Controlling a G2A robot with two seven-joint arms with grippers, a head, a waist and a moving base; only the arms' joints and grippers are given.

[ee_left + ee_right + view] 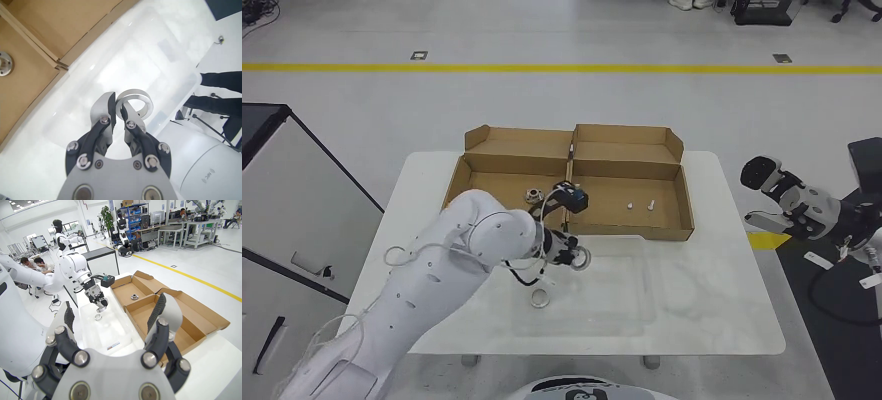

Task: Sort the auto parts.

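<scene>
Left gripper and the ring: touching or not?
Touching. The left wrist view shows the left gripper shut on the ring: one finger inside it, the other outside, both pads pressed against its wall.

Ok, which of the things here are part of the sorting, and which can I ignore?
Part of the job:
ring in the left gripper
second ring on the clear tray
flanged hub in the left box
two small pieces in the right box

Just lying about:
grey cabinet beside the table
yellow floor line
</scene>
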